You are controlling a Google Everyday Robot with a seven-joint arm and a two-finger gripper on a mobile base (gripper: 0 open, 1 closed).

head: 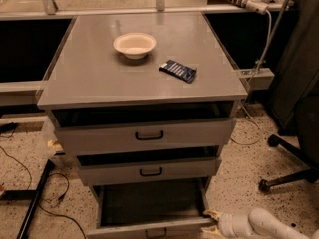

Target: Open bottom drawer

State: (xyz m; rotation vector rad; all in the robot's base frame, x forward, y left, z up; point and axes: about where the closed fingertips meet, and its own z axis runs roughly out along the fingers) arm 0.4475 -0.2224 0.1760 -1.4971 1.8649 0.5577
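The bottom drawer [149, 228] is the lowest of three grey drawers in the cabinet. It stands pulled well out, its dark inside showing, and its front panel with the small black handle [155, 231] lies at the frame's bottom edge. My gripper [211, 222] on its white arm is low at the right, at the right end of that front panel. Its two yellowish fingertips [213, 214] are apart, with the panel's edge between them.
The top drawer [144, 136] and middle drawer [149, 172] are slightly ajar. A white bowl [134, 45] and a dark blue packet [178, 70] lie on the cabinet top [89, 78]. An office chair base [291, 168] stands at the right. Cables [30, 183] run on the floor at the left.
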